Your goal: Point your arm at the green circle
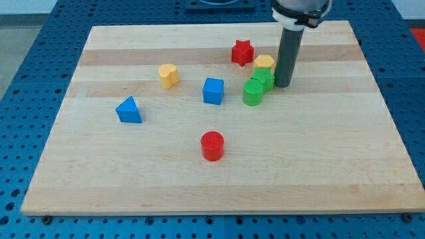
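The green circle [252,92] is a short green cylinder right of the board's middle. A second green block [263,78] of unclear shape touches its upper right side. My tip [282,84] stands just right of that second green block, a short way up and right of the green circle and apart from it. A yellow block [264,63] sits just above the green pair, left of the rod.
A red star [242,52] lies up and left of the yellow block. A blue cube [213,91], a yellow heart-like block [169,75], a blue triangle [129,110] and a red cylinder [212,146] lie on the wooden board [332,166].
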